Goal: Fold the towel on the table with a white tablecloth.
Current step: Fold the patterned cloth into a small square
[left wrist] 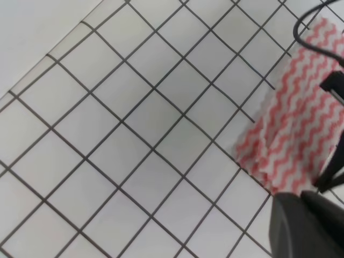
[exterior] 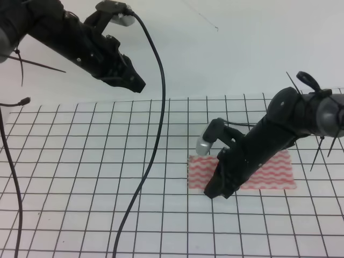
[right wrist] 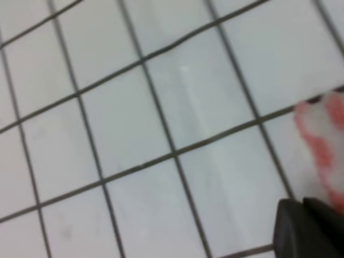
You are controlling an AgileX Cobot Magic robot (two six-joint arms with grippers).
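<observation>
The towel (exterior: 269,173), pink-red and white with wavy stripes, lies right of centre on the table with a white tablecloth (exterior: 80,177). My right gripper (exterior: 216,191) is down at the towel's front left corner. In the right wrist view its dark fingers (right wrist: 307,230) sit pressed together, and the blurred towel edge (right wrist: 322,134) runs down into them. My left gripper (exterior: 135,84) hangs high over the back left, far from the towel, with its jaws together. In the left wrist view the towel (left wrist: 295,123) looks slightly rumpled at its near corner, above the left fingers (left wrist: 306,226).
A black cable (exterior: 153,134) hangs from the left arm down across the middle of the table to the front edge. A thinner cable (exterior: 11,177) runs along the far left. Black grid lines cover the cloth around the towel.
</observation>
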